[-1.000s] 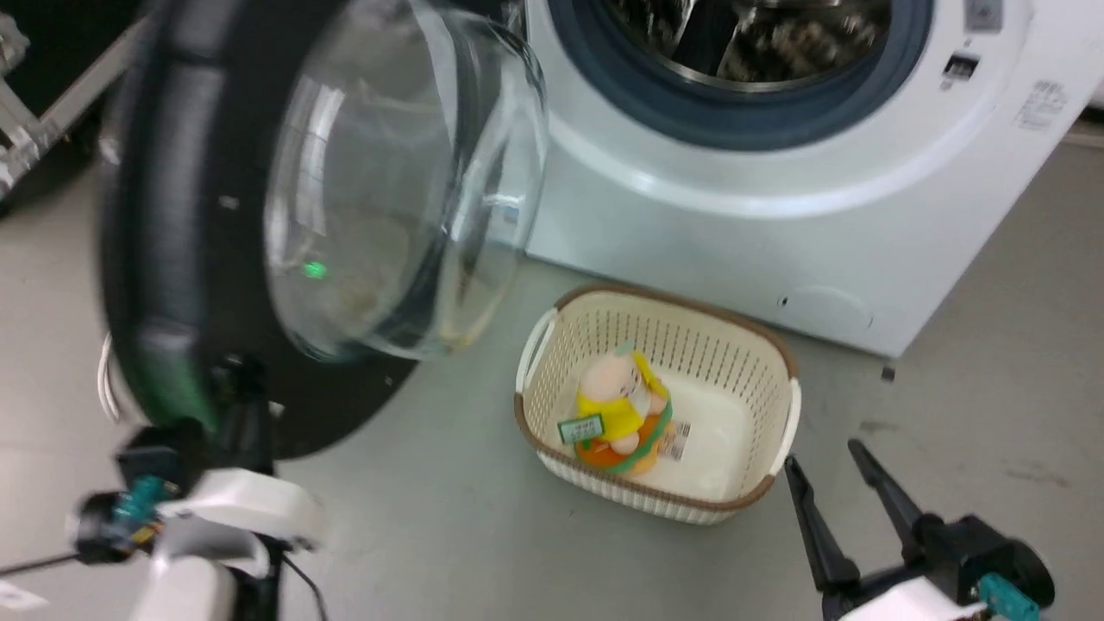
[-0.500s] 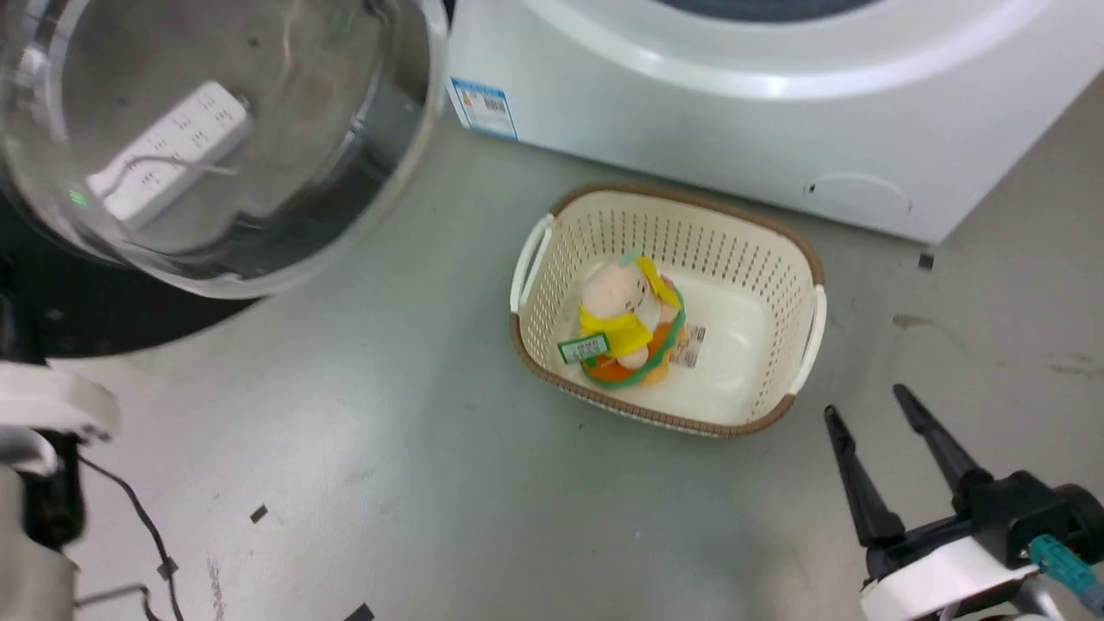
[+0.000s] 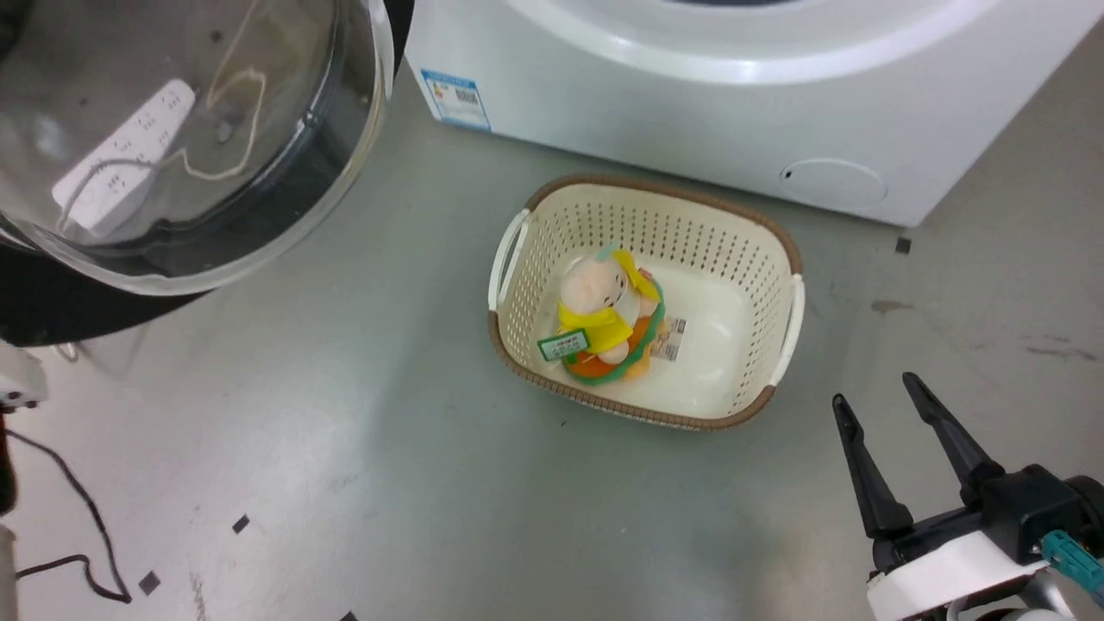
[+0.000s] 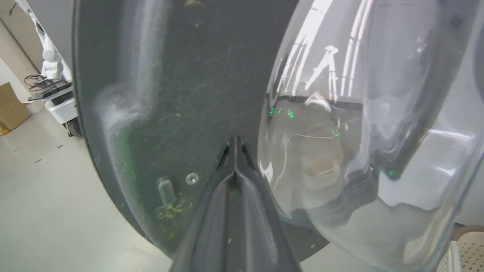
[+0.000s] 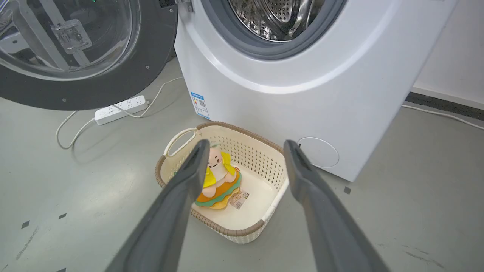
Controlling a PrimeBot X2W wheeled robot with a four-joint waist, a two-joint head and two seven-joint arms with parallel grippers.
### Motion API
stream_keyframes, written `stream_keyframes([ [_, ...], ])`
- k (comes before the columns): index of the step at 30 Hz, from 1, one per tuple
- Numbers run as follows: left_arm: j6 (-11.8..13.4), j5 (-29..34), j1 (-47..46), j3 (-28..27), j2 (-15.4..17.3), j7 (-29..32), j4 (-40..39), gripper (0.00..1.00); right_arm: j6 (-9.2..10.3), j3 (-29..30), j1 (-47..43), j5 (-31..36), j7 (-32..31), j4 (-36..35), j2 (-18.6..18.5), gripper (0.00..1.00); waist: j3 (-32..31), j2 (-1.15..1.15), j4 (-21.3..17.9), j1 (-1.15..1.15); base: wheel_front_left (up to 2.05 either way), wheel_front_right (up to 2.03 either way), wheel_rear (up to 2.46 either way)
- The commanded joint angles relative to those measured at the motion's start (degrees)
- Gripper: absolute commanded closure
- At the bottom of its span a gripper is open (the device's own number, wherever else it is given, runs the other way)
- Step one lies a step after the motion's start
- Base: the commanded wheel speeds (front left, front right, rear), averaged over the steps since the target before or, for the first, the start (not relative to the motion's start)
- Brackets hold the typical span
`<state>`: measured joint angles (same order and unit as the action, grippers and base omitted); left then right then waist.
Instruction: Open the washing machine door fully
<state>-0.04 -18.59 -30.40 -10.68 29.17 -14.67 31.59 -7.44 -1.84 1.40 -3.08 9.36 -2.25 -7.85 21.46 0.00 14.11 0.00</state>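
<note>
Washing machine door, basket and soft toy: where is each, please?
washing machine door (image 5: 113, 90), right wrist view, black rim.
basket (image 3: 673, 237), head view, far perforated wall.
soft toy (image 3: 591, 285), head view, its pale head.

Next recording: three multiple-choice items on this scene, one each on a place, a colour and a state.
1. The plush toy lies: A on the power strip; B in the basket; C on the bare floor.
2. The basket's rim is: A brown; B blue; C red.
3. The washing machine door is: A shut; B swung open; C lying flat.
Answers: B, basket walls surround it; A, a brown band tops cream walls; B, it stands aside from the bared drum.
</note>
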Motion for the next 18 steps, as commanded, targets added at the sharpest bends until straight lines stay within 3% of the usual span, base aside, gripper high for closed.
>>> stream_keyframes([
  [1,-0.3,1.1,1.1,-0.1,-0.9,-0.3,-1.2,1.00,-0.05,0.6,0.3,-0.2,0.7,0.4,0.6,0.00,-1.6,0.00,-0.4,0.00,0.00,0.00,0.00],
  [5,-1.4,3.8,4.9,0.6,-3.9,-0.3,-6.0,1.00,-0.05,2.1,-0.2,-0.7,2.3,1.9,1.8,0.00,-5.2,0.00,-1.1,0.00,0.00,0.00,0.00],
  [13,-0.7,8.5,14.8,4.3,-12.5,-0.3,-15.9,1.00,-0.05,3.8,-0.3,-1.2,4.5,5.1,3.4,0.00,-14.0,0.00,-4.0,0.00,0.00,0.00,0.00],
  [16,-0.7,10.0,18.8,6.2,-14.9,-0.3,-18.3,1.00,-0.05,3.6,-0.8,-1.1,5.0,5.5,3.8,0.00,-17.4,0.00,-5.7,0.00,0.00,0.00,0.00],
  [17,-0.8,11.0,23.8,8.7,-17.6,-0.3,-20.9,1.00,-0.05,4.2,-2.0,-1.2,5.4,5.3,4.2,0.00,-20.8,0.00,-8.0,0.00,0.00,0.00,0.00],
  [18,-0.9,11.1,25.0,9.4,-18.2,-0.3,-21.5,1.00,-0.05,4.4,-2.5,-1.2,5.4,5.2,4.3,0.00,-21.5,0.00,-8.5,0.00,0.00,0.00,0.00],
])
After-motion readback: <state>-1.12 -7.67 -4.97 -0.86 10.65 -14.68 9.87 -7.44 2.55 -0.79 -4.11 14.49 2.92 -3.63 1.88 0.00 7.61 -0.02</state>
